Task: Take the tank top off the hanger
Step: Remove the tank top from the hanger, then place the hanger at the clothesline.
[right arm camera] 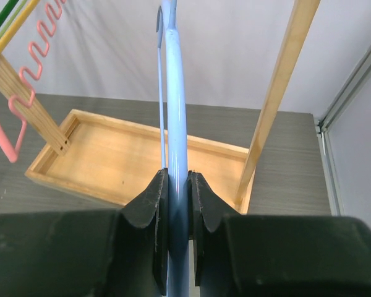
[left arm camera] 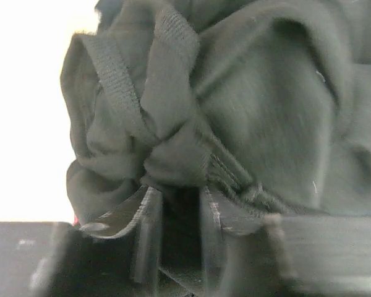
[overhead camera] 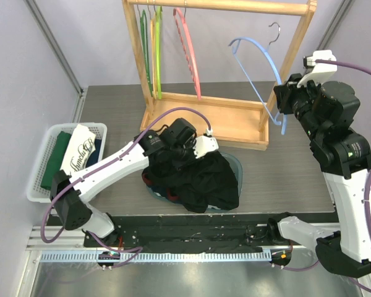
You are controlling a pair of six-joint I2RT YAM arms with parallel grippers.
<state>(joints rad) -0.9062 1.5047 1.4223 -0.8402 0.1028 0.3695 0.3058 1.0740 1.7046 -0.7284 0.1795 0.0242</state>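
The black tank top [overhead camera: 210, 182] lies crumpled in a heap in a blue-grey basket, off the hanger. My left gripper [overhead camera: 182, 162] is down on the middle of the heap. In the left wrist view its jaws [left arm camera: 179, 193] stand a little apart, open, and a bunched fold of the tank top [left arm camera: 235, 93] rests right at the fingertips. The light blue hanger [overhead camera: 260, 48] is bare and held up at the rack's right end. My right gripper [overhead camera: 278, 102] is shut on the hanger's shoulder arm, seen pinched between the pads [right arm camera: 159, 192].
A wooden rack [overhead camera: 204, 117] with a tray base stands behind the heap, holding a pink hanger [overhead camera: 188, 43] and green and yellow ones [overhead camera: 151, 49]. A white basket [overhead camera: 37, 185] of folded clothes sits at the left. A pale blue-grey edge [overhead camera: 236, 168] shows under the heap.
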